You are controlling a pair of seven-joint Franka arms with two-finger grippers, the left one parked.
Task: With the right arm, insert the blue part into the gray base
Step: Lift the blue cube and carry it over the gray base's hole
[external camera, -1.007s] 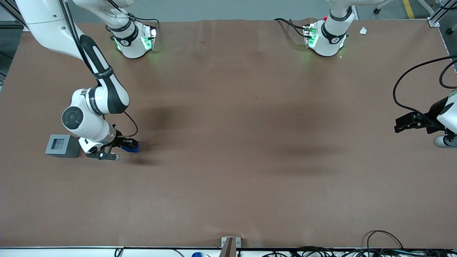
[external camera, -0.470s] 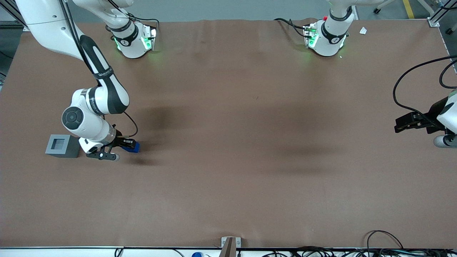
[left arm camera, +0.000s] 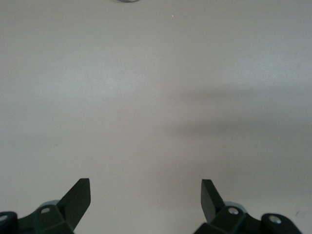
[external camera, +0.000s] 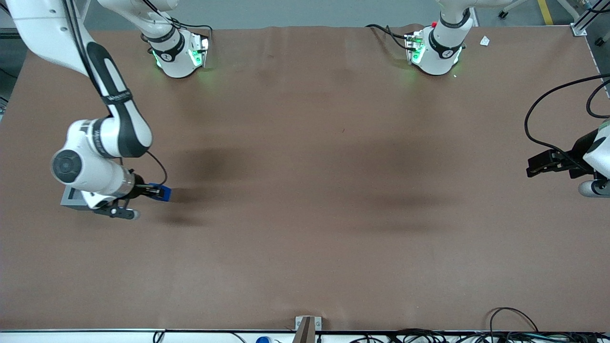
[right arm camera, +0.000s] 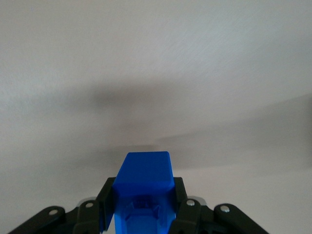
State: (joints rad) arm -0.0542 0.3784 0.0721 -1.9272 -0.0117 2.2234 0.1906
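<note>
Right arm (external camera: 102, 138) gripper (external camera: 159, 192) clamping blue part (external camera: 163, 192) between fingers, hovering beside gray base (external camera: 71, 197), arm overlapping base.

Black cables (external camera: 548, 109) trail over the brown table (external camera: 333, 190).

Wide brown table cover (external camera: 333, 190) with soft shadows, gray floor (external camera: 295, 12) above, cables (external camera: 548, 119) at the edge.
</note>
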